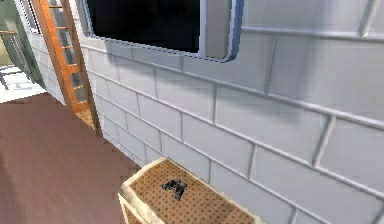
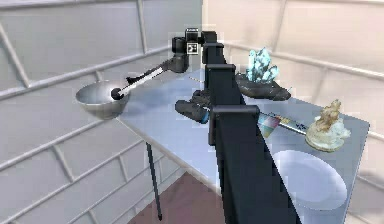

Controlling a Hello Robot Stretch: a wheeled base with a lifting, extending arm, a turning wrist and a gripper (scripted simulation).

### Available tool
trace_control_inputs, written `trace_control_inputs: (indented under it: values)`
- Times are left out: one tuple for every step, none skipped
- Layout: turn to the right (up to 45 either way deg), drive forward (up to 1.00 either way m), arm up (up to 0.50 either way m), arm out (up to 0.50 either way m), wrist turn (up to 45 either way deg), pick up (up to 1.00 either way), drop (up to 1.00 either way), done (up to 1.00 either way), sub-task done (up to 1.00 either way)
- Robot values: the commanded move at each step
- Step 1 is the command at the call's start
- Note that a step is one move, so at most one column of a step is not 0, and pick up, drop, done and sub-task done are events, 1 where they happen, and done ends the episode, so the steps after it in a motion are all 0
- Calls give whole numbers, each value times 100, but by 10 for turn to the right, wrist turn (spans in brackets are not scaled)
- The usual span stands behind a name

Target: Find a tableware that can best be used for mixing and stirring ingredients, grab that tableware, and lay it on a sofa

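A grey metal bowl (image 2: 97, 99) hangs at the far end of my gripper (image 2: 122, 91), just off the left corner of a pale blue-grey table (image 2: 170, 130), with the brick wall behind it. It is clear of the tabletop, so the gripper holds the bowl. The thin fingers (image 2: 145, 77) run left and down from the gripper's dark body. The dark arm bar (image 2: 235, 130) crosses the table from the bottom edge.
On the table stand a dark object (image 2: 195, 106), a pale crystal statue (image 2: 262, 70), a tan figurine (image 2: 329, 126) and a white plate (image 2: 310, 180). In the forward view, a white brick wall (image 1: 250, 110) carries a dark screen (image 1: 155, 22), above a tan box (image 1: 185, 198); an orange doorframe (image 1: 68, 60) stands left.
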Motion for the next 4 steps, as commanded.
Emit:
trace_control_inputs:
  values:
    - [0,0,0,0,-450,0,0,0,0]
    - [0,0,0,0,-60,0,0,0,0]
    - [0,0,0,-48,0,0,0,0,0]
    - [-420,0,0,0,0,0,0,0,0]
